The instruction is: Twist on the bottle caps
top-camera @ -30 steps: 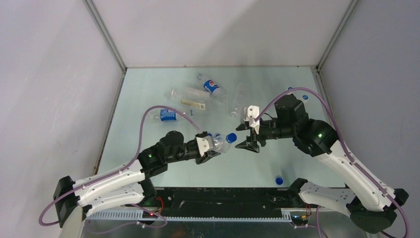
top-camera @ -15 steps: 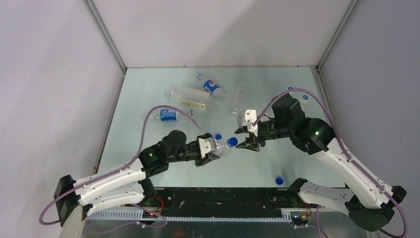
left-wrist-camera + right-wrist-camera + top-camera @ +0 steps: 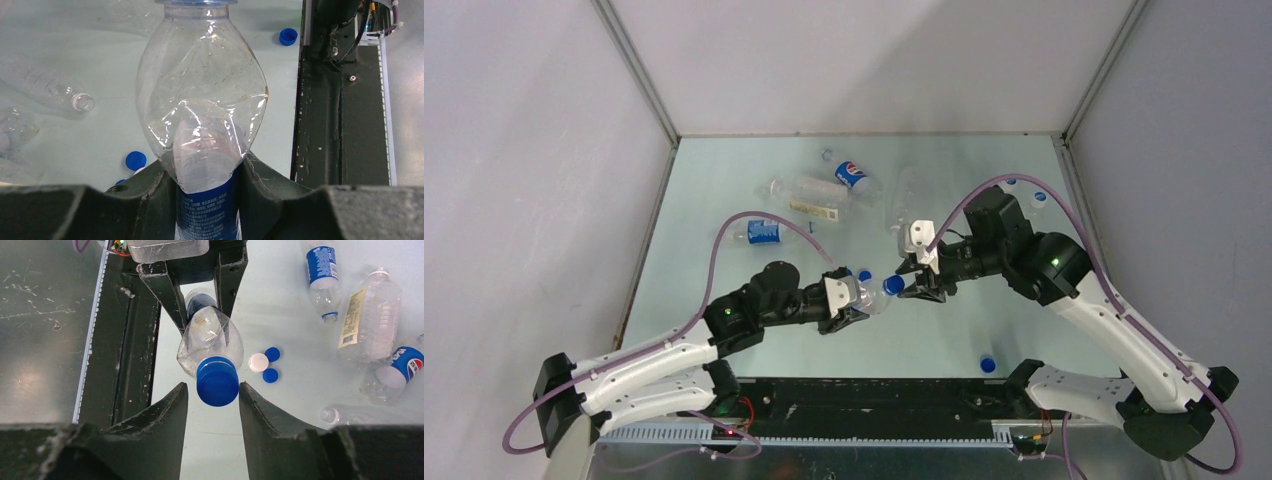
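Observation:
My left gripper point(image 3: 849, 300) is shut on the blue-labelled body of a clear bottle point(image 3: 200, 90) and holds it off the table, neck pointing right. A blue cap point(image 3: 217, 382) sits on that neck. My right gripper point(image 3: 213, 385) faces the cap end-on, one finger on each side of it. Its jaws are narrow but open, with a thin gap still showing on the left side. In the top view the right gripper point(image 3: 911, 285) meets the cap point(image 3: 891, 285) at mid-table.
Two loose blue caps point(image 3: 272, 354) and a white cap point(image 3: 258, 362) lie below the held bottle. Another blue cap point(image 3: 987, 364) lies near the black base strip point(image 3: 874, 395). Several bottles lie at the back, among them a logo-labelled one point(image 3: 851, 174) and a pale-labelled one point(image 3: 804, 195).
My right gripper has stayed at the bottle's cap and its jaws have narrowed around it. The left gripper has kept holding the bottle in place.

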Tool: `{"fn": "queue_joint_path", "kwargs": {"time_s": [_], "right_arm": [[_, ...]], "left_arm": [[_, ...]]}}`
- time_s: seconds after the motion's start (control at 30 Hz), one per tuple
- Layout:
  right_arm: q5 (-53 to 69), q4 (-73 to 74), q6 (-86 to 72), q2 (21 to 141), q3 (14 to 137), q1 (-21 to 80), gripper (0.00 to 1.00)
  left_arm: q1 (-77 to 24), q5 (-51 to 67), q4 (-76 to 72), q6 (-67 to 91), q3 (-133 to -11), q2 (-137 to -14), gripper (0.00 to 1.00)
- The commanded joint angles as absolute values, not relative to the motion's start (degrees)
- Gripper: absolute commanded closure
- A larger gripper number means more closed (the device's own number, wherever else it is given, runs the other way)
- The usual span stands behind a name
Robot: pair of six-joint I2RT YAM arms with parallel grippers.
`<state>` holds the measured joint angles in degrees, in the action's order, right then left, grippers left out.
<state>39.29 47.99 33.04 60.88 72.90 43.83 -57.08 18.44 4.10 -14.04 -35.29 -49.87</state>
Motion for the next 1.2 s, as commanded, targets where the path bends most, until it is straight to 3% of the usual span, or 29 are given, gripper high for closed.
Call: {"fn": "queue_joint_path", "kwargs": {"time_s": [0.0, 0.6, 1.17], "right_arm": [[40.1, 48.0, 34.0, 61.2, 75.4, 44.3, 0.56], [40.1, 48.4, 33.5, 62.6, 75.3, 44.9, 0.63], [41.4, 48.7, 33.1, 62.8, 75.3, 45.2, 0.61]], "left_arm": [[-56.8, 19.5, 2.7, -15.1, -37.7, -49.5, 0.76], [-56.8, 19.9, 1.7, -14.7, -37.9, -49.5, 0.77], [-56.8, 18.6, 1.4, -14.0, -37.6, -49.8, 0.77]]}}
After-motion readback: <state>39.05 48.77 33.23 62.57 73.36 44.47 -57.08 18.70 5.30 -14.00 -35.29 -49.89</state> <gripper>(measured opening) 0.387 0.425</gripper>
